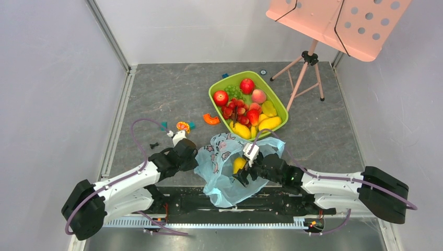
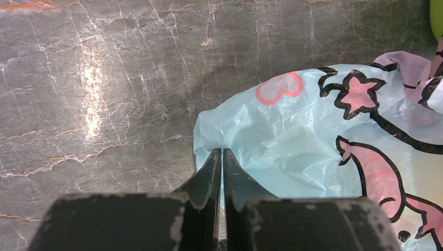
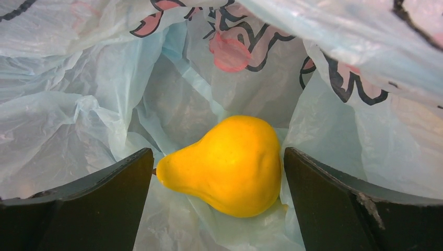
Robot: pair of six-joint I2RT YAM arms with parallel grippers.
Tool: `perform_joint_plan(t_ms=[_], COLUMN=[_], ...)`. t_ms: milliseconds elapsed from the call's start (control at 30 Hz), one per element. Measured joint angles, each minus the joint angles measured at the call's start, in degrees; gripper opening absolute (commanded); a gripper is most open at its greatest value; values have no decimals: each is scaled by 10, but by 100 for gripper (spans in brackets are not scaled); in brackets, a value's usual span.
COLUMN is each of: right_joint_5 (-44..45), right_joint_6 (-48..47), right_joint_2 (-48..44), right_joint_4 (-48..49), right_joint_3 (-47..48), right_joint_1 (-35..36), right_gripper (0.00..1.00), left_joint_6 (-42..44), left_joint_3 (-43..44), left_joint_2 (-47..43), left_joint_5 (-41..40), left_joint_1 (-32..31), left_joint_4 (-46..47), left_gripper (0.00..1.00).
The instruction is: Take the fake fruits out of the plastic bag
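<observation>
The light-blue plastic bag [image 1: 217, 180] with pink cartoon prints lies crumpled at the near edge between my arms. My left gripper [image 1: 194, 155] is shut on the bag's left edge; in the left wrist view the jaws [image 2: 222, 152] pinch the thin film [image 2: 292, 136]. My right gripper [image 1: 242, 173] is open inside the bag's mouth. In the right wrist view a yellow pear-shaped fake fruit [image 3: 230, 164] lies on the bag's inner film [image 3: 78, 120] between the open fingers [image 3: 104, 193], apart from both. The pear also shows in the top view [image 1: 239, 164].
A green tray [image 1: 215, 87] behind the bag holds several red, yellow and green fake fruits. An orange slice piece [image 1: 211, 119], another orange piece [image 1: 183, 126] and small blocks [image 1: 164, 125] lie left of it. A pink music stand's tripod [image 1: 305, 68] stands back right.
</observation>
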Motion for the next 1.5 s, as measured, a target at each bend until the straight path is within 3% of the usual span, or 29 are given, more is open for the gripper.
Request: perform_joint_plan(t_ms=[167,367,500,900,1033,1233,1500], right_joint_5=[-2,-1,1,-6,-11,9,108], right_joint_6=[-2,-3,-4,-4,-3,30,193], right_joint_2=[-4,-3,-18,-193,-216,-154,-47], right_joint_4=[-15,-16,-19,-109,-129,-178,-263], right_joint_3=[0,0,0,51,72,104,123], right_joint_1=[3,4,4,4,4,4,23], right_gripper=[98,84,82,81,90,96,98], left_joint_6=[0,0,0,0,0,0,0], left_joint_3=[0,0,0,0,0,0,0], left_joint_2=[6,12,12,17,17,17,17], left_joint_5=[0,0,0,0,0,0,0], left_joint_1=[0,0,0,0,0,0,0], left_joint_4=[1,6,10,13,14,14,14], left_gripper=[8,9,9,9,9,9,9])
